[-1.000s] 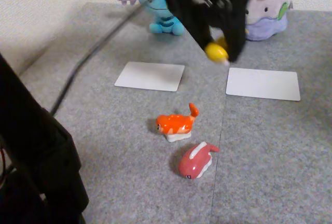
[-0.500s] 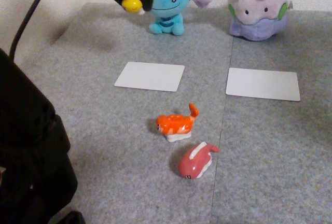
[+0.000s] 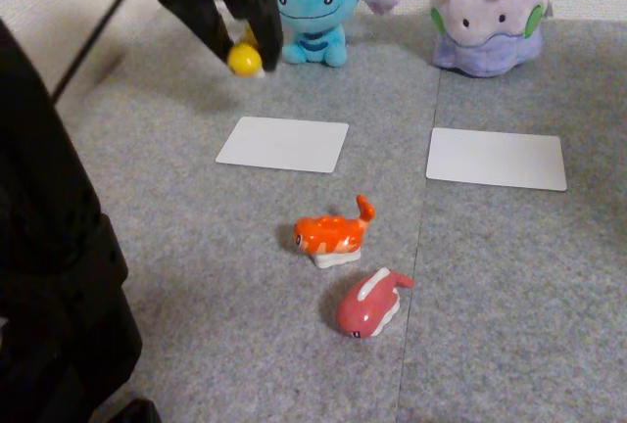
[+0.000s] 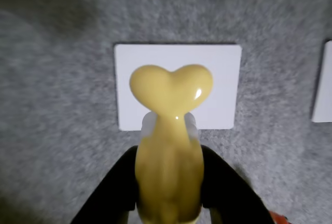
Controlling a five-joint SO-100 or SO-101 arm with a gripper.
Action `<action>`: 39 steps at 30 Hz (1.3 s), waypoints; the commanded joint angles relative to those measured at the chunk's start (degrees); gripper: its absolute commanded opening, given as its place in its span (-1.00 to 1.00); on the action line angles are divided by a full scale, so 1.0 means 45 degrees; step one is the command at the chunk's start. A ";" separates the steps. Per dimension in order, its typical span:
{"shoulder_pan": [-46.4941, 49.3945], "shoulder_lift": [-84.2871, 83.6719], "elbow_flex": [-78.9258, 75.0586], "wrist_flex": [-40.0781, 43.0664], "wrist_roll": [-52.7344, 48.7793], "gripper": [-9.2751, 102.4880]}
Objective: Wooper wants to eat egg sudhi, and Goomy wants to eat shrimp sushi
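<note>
My black gripper (image 3: 240,51) hangs in the air at the upper left of the fixed view, shut on the yellow egg sudhi (image 3: 245,59). In the wrist view the egg sudhi (image 4: 170,130) sits between the black fingers (image 4: 111,187), its forked tail over the left white card (image 4: 223,94). Blue Wooper (image 3: 315,2) sits at the back, just right of the gripper. Lilac Goomy (image 3: 487,14) sits at the back right. The orange striped shrimp sushi (image 3: 333,233) lies on the grey mat in the middle.
Two white cards lie on the mat, one (image 3: 284,143) below Wooper and one (image 3: 497,159) below Goomy. A pink-red figure (image 3: 370,305) lies in front of the shrimp sushi. A dark arm part (image 3: 54,276) fills the left edge.
The gripper carried the egg sudhi from in front of Goomy leftward past Wooper, then came down and slightly toward the left card. Nothing else moved.
</note>
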 commanded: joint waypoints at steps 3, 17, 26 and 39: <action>0.0039 -0.1035 -0.0645 -0.0645 0.0059 -0.73; 0.0352 -0.3359 -0.0645 -0.1641 -0.0059 -0.73; 0.1152 -0.3965 -0.0645 -0.2324 -0.0215 -0.70; 0.0938 -0.3750 -0.0664 -0.2266 -0.0176 -0.16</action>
